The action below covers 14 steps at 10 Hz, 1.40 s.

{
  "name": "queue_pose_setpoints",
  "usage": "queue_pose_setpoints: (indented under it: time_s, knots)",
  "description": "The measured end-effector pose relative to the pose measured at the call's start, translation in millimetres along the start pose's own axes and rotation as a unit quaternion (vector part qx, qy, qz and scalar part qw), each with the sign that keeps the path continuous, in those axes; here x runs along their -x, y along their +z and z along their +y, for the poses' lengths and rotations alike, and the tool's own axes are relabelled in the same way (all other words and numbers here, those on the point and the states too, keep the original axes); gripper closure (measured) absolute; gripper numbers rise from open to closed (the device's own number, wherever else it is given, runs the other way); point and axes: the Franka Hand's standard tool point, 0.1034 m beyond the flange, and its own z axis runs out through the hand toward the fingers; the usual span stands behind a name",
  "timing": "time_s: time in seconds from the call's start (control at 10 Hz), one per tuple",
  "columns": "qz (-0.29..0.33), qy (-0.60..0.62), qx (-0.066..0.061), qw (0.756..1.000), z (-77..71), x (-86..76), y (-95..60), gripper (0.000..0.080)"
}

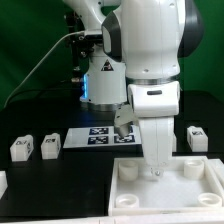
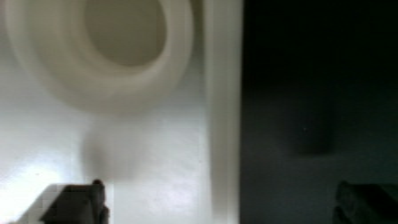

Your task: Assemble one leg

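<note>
The large white panel (image 1: 175, 190) lies at the front, with raised corner sockets. My gripper (image 1: 155, 170) hangs low over its rear edge, between two sockets. In the wrist view the gripper (image 2: 219, 205) is open and empty: the dark fingertips (image 2: 75, 205) stand wide apart, with the panel's rim (image 2: 160, 150) and a round socket (image 2: 107, 40) below them. Two legs (image 1: 22, 148) (image 1: 50, 145) stand on the table at the exterior view's left. One leg (image 1: 197, 138) stands at its right. Another tagged leg (image 1: 124, 126) stands just behind my wrist.
The marker board (image 1: 98, 138) lies flat behind the panel, partly hidden by my arm. A white part (image 1: 3, 183) shows at the exterior view's left edge. The robot's base and cables fill the back. Dark table (image 2: 320, 100) lies beside the panel's rim.
</note>
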Motion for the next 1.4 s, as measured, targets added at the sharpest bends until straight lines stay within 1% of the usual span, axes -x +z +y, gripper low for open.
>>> queue_pose_setpoints:
  time_s: [0.7, 0.8, 0.9, 1.0, 1.1, 1.2, 1.3, 1.4]
  knots:
    - [0.000, 0.003, 0.000, 1.000, 0.1, 0.6, -0.2, 0.0151]
    - [-0.001, 0.049, 0.004, 0.999, -1.8, 0.4, -8.7, 0.0151]
    - [-0.001, 0.073, 0.009, 0.997, -13.4, -4.2, -20.9, 0.0151]
    - [-0.003, 0.109, 0.005, 0.994, -22.8, -14.6, -28.6, 0.0151]
    - [0.001, 0.210, 0.000, 0.978, -25.6, -26.0, -33.1, 0.0151]
    - [0.008, 0.312, -0.008, 0.950, -28.7, -40.1, -36.9, 0.0151]
    - [0.015, 0.395, -0.011, 0.918, -32.2, -55.2, -38.5, 0.0151]
    - [0.019, 0.455, -0.011, 0.890, -35.1, -67.2, -37.3, 0.0151]
